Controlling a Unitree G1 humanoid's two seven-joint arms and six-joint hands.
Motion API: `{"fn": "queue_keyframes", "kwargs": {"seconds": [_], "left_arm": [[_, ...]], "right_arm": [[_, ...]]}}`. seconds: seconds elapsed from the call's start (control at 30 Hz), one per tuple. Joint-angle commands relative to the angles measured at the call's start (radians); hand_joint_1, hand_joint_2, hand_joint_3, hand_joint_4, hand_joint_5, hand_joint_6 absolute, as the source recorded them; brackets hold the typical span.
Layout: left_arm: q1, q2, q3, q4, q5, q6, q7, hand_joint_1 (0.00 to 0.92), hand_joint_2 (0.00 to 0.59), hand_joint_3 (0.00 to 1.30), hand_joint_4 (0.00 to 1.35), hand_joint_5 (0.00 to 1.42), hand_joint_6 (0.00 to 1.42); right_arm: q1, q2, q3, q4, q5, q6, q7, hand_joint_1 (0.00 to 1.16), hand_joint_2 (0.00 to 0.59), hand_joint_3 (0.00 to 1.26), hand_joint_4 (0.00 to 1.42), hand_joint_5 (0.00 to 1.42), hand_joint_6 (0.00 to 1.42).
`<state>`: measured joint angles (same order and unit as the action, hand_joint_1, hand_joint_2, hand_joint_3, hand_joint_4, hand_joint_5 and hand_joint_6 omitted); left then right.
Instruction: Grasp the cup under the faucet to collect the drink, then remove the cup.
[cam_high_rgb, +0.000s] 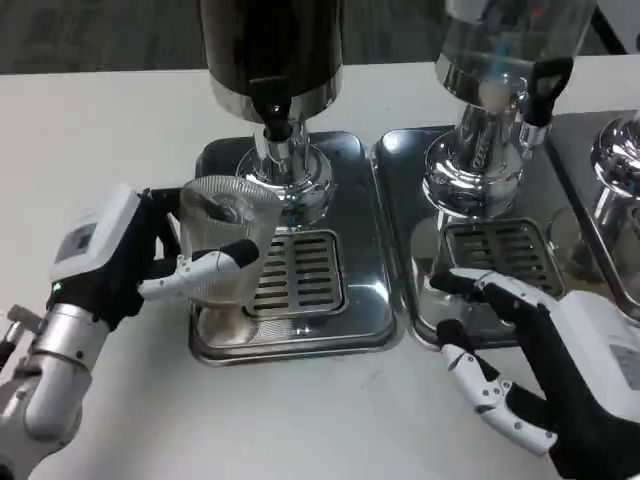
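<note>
While left hand grips clear ribbed plastic cup just above steel drip tray below black faucet, right hand hovers, fingers spread wide, holding nothing.

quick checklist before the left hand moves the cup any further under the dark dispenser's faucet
1. Grip: the left hand holds the ribbed clear cup, fingers wrapped around its side. Ok.
2. Cup upright: it looks roughly upright, with its base over the front left of the drip tray. Ok.
3. Cup under the faucet: the rim sits left of and in front of the spout, not beneath it. Not ok.
4. Cup contents: cannot tell through the ribbed wall.
5. Right hand: it holds nothing, fingers spread by the second dispenser's tray, away from the cup's path. Ok.
6. Faucet flow: no stream visible. Ok.
</note>
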<state>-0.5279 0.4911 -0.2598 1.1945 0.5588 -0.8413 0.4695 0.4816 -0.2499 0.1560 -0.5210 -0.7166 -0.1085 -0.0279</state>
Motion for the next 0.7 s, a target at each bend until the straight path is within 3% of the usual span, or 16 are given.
{"fn": "queue_keyframes", "kwargs": {"seconds": [0.03,0.5,0.7], "left_arm": [[-0.041,-0.018,-0.014,0.018,0.005,0.024,-0.002,0.232,0.174,0.73,0.80,1.05,1.30],[-0.078,-0.065,-0.068,0.036,0.020,0.071,-0.008,0.236,0.177,0.71,0.78,1.02,1.28],[-0.077,-0.062,-0.092,0.022,0.046,0.063,0.014,0.221,0.175,0.67,0.73,0.98,1.21]], "right_arm": [[0.020,0.007,-0.005,-0.026,-0.007,0.004,-0.007,0.27,0.435,0.34,0.29,0.30,0.37],[0.026,0.025,0.007,-0.057,-0.013,0.022,0.010,0.27,0.435,0.34,0.29,0.30,0.37],[0.024,0.033,0.014,-0.057,-0.014,0.026,0.010,0.27,0.435,0.34,0.29,0.30,0.37]]}}
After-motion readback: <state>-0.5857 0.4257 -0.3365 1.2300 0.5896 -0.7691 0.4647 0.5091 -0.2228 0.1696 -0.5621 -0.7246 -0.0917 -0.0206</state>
